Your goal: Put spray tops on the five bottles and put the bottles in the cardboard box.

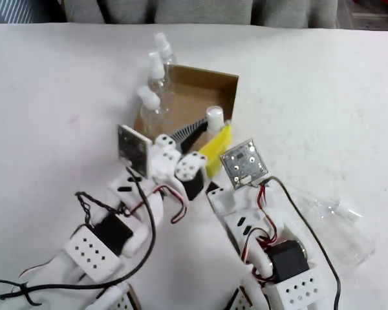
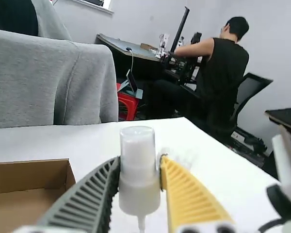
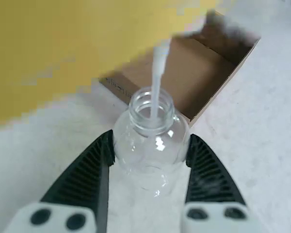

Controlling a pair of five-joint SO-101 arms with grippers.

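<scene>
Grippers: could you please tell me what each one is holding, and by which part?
The left gripper holds a spray top by its cap; the right gripper holds an open bottle by its upper body, just below the neck.

white spray top [image 2: 137, 165], clear bottle [image 3: 150, 148], brown box [image 1: 210, 76] (plain cardboard)

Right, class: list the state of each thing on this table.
Open bottle: upright, uncapped, held by right gripper.
Spray top: gripped by left gripper, tube in open bottle's neck.
Three bottles: upright, topped.
Fifth bottle: lying down.
Cardboard box: open.
</scene>
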